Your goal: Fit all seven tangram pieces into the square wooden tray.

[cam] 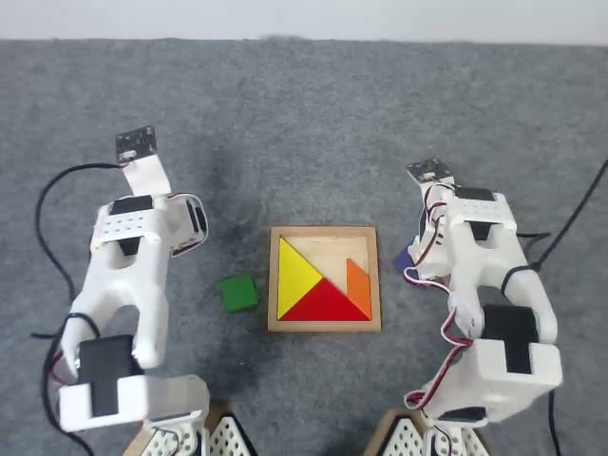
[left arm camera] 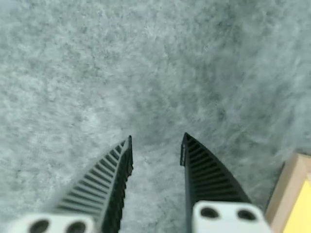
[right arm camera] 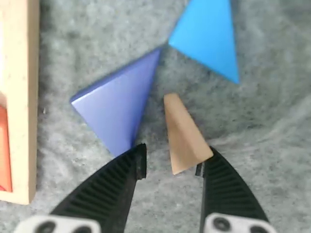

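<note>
The square wooden tray (cam: 323,323) lies mid-table and holds a yellow triangle (cam: 296,268), a red triangle (cam: 325,302) and an orange piece (cam: 358,285). A green square (cam: 237,293) rests on the carpet to its left. My right gripper (right arm camera: 171,162) is open low over the carpet beside the tray edge (right arm camera: 19,97). The wide end of a tan triangle (right arm camera: 182,131) lies between its fingertips. A purple triangle (right arm camera: 119,104) and a blue triangle (right arm camera: 209,36) lie just beyond. My left gripper (left arm camera: 155,145) is open over bare carpet, a tray corner (left arm camera: 291,189) beside it.
The left arm (cam: 123,266) stands left of the green square, and the right arm (cam: 484,266) stands right of the tray, covering most of the loose pieces from above. A purple corner (cam: 404,256) peeks out beside it. Grey carpet covers the table.
</note>
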### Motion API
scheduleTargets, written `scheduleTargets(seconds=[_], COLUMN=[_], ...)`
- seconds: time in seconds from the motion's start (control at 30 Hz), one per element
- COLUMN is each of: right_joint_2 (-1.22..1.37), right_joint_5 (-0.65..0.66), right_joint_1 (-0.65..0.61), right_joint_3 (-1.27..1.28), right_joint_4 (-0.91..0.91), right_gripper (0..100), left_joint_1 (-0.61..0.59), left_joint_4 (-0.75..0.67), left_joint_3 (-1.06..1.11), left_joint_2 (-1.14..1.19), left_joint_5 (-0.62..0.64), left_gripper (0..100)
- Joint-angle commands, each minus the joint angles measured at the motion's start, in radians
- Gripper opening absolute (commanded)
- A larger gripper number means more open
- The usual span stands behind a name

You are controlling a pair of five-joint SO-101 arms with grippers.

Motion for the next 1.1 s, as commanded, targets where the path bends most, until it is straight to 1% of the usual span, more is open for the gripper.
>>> scheduleTargets(seconds=[0.0, 0.13, 0.3, 0.43, 0.53, 0.63, 0.73, 0.8, 0.87, 0.97, 1.03, 1.07], right_joint_2=[-0.039, -0.041, -0.041, -0.05, -0.142, -0.308, -0.46, -0.501, -0.484, -0.392, -0.321, -0.291], right_joint_5=[0.015, 0.015, 0.015, 0.012, 0.005, -0.037, -0.058, -0.068, -0.123, -0.195, -0.232, -0.245], right_joint_1=[-0.016, -0.015, -0.008, 0.024, 0.019, -0.01, -0.081, -0.168, -0.28, -0.432, -0.501, -0.516], right_joint_3=[0.008, 0.003, -0.018, -0.089, -0.112, -0.11, -0.109, -0.089, -0.078, -0.075, -0.074, -0.074], right_joint_4=[-0.008, -0.008, 0.001, 0.07, 0.111, 0.148, 0.186, 0.188, 0.179, 0.143, 0.113, 0.101], right_gripper=[14.3, 6.7, 6.1, 5.1, 0.6, 1.0, 1.1, 1.1, 1.1, 1.1, 1.1, 1.1], left_joint_1=[0.031, 0.034, 0.034, 0.028, 0.021, -0.011, -0.049, -0.066, -0.071, -0.071, -0.071, -0.071], left_joint_4=[-0.021, -0.021, -0.021, -0.021, -0.023, -0.044, -0.097, -0.103, -0.101, -0.1, -0.1, -0.1], left_joint_3=[-0.008, -0.008, -0.008, -0.013, -0.015, -0.018, -0.012, -0.012, -0.012, -0.012, -0.012, -0.012], left_joint_2=[-0.008, -0.008, -0.008, -0.008, -0.017, -0.011, -0.006, -0.006, -0.006, -0.006, -0.006, -0.006], left_joint_5=[0.014, 0.014, 0.014, 0.012, 0.012, 0.006, 0.006, 0.005, 0.005, 0.005, 0.005, 0.005], left_gripper=[15, 15, 15, 15, 15, 15, 15, 15, 15, 15, 15, 15])
